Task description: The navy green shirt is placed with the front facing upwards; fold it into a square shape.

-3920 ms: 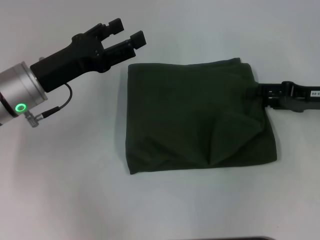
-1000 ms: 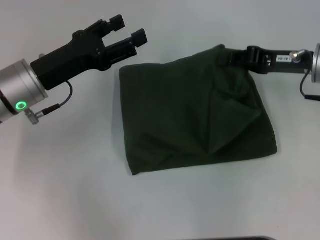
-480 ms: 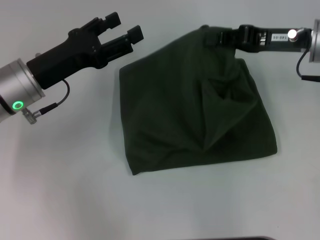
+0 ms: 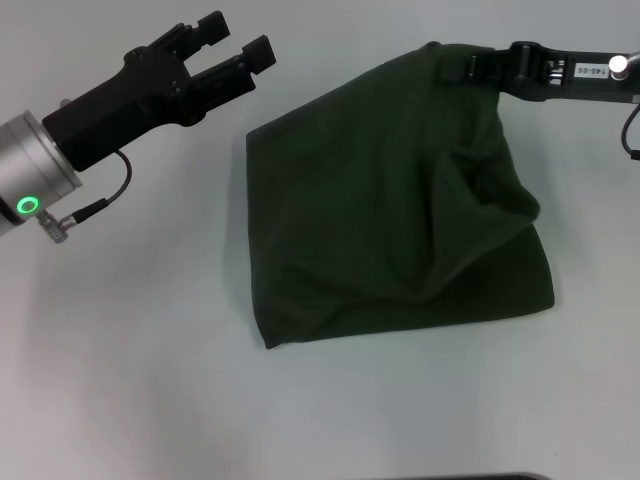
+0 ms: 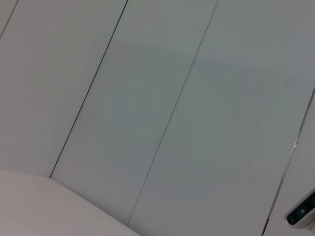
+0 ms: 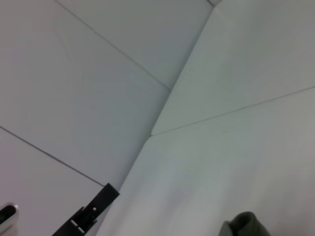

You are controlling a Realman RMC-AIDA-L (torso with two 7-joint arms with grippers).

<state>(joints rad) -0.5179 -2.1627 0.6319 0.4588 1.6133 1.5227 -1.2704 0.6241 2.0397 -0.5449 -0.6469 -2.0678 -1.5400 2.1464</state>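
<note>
The navy green shirt [image 4: 390,210] lies folded on the white table, a dark olive bundle with its near edge flat. Its far right corner is lifted off the table, held up by my right gripper [image 4: 458,66], which is shut on the cloth there. The raised part hangs in loose folds down the right side. A small bit of the shirt [image 6: 246,225] shows in the right wrist view. My left gripper [image 4: 238,42] hovers open above the table, just left of the shirt's far left corner, holding nothing. The chest lettering is hidden.
The white table [image 4: 130,360] spreads around the shirt, bare to the left and front. The left wrist view shows pale wall panels [image 5: 162,113] and a dark rounded object at the lower right edge. The left arm's silver cuff with a green light [image 4: 28,205] sits at far left.
My right gripper has lifted the shirt's far right corner up off the table and carried it toward the far side. The left gripper drifted slightly farther and left, still open.
</note>
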